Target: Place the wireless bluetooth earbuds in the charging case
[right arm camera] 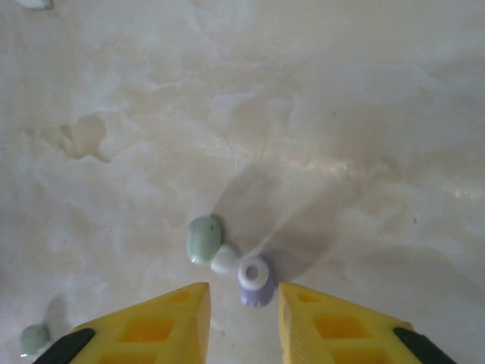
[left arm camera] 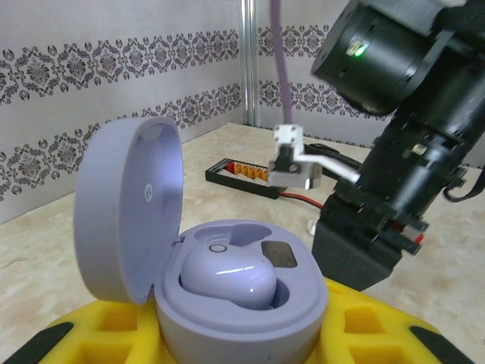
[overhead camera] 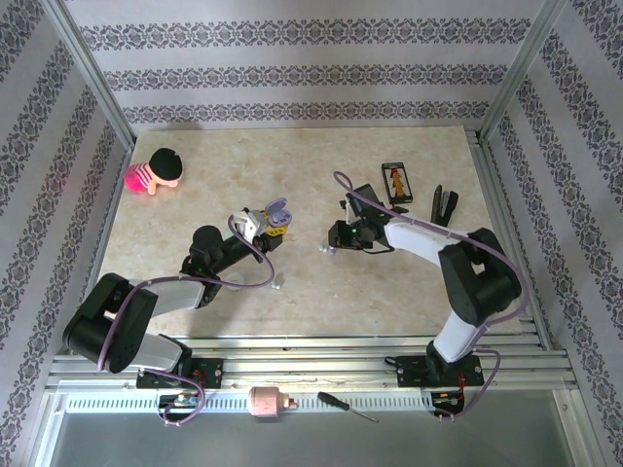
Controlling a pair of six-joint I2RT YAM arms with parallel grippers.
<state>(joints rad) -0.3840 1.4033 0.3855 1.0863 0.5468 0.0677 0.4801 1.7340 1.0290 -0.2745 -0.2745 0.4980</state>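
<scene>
On the pale marbled table [right arm camera: 341, 114], a tiny lavender plastic earbud [right arm camera: 255, 279] is seen lying between the yellow fingertips of the right gripper [right arm camera: 244, 290]. The jaws are set narrowly apart and are not yet clamped on it. A pale green bean-shaped bud [right arm camera: 203, 239] and a small white bud [right arm camera: 224, 259] lie touching each other just left of it. Farther off and to the left, the lavender pebble-shaped charging case [left arm camera: 227, 311] is held firmly in the left gripper [left arm camera: 239, 345], lid open and upright. A second lavender earbud [left arm camera: 227, 277] is seated in the case's left socket, and the right socket [left arm camera: 276, 254] is empty. The pick-up of the second bud is judged to be in hand. Next, the jaws should be closed on the lavender bud alone, its neighbours left undisturbed, and the bud carried left to the empty socket.
</scene>
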